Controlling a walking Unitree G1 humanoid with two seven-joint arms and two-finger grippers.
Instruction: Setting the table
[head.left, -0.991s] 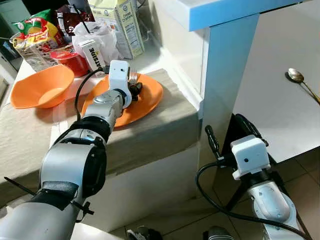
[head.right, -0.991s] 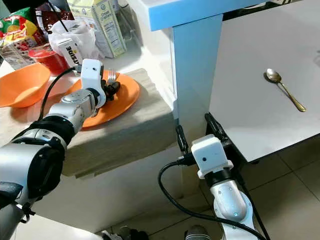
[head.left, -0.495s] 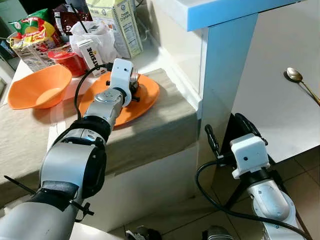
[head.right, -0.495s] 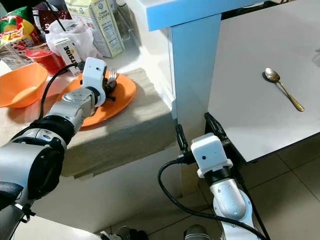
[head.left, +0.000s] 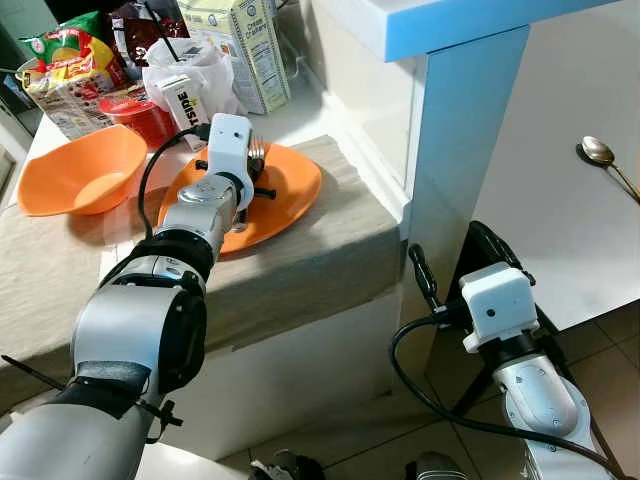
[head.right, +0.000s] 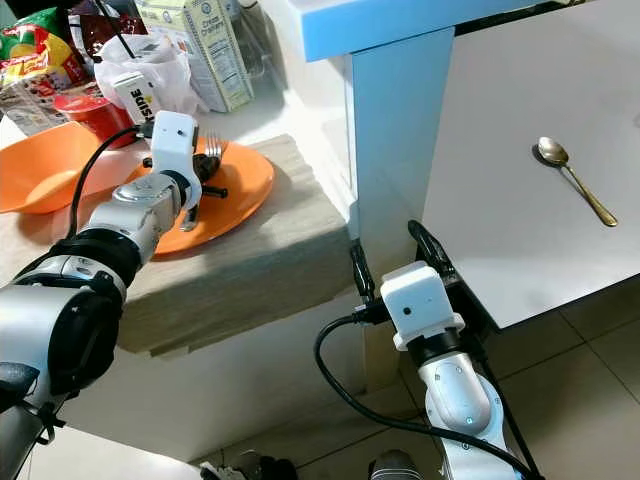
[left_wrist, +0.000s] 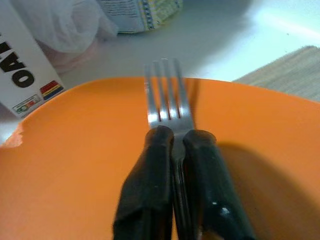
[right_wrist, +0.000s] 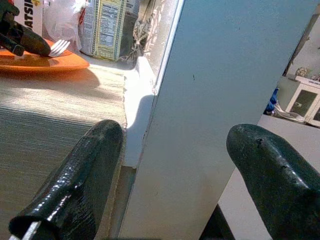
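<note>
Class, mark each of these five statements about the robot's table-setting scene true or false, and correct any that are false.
1. The left gripper is shut on the fork. True.
2. The fork is held over the orange bowl. False: it is over the orange plate; the bowl sits beside the plate, nearer the robot's left.
3. The spoon lies on the white table. True.
4. The right gripper holds the spoon. False: its fingers are open and hold nothing, low beside the blue post.
5. A carton stands behind the plate. True.
</note>
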